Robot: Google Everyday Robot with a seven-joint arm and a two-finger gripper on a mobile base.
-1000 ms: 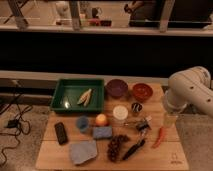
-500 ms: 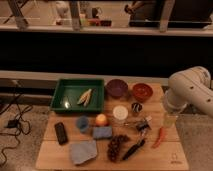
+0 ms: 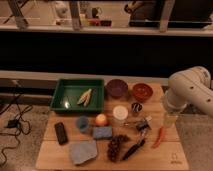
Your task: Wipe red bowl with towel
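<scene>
The red bowl (image 3: 142,91) sits at the back right of the wooden table (image 3: 165,160), next to a dark purple bowl (image 3: 117,88). The grey towel (image 3: 83,151) lies flat at the table's front left. My white arm (image 3: 192,90) reaches in from the right. Its gripper (image 3: 170,119) points down over the table's right side, in front of and to the right of the red bowl and far from the towel. It touches neither one.
A green tray (image 3: 65,92) holding a pale object stands at the back left. In the middle are a black remote (image 3: 61,133), blue cup (image 3: 82,123), orange ball (image 3: 101,119), blue sponge (image 3: 102,132), white cup (image 3: 120,112), a dark cluster (image 3: 116,146), black-handled tool (image 3: 132,148) and red chili (image 3: 160,136).
</scene>
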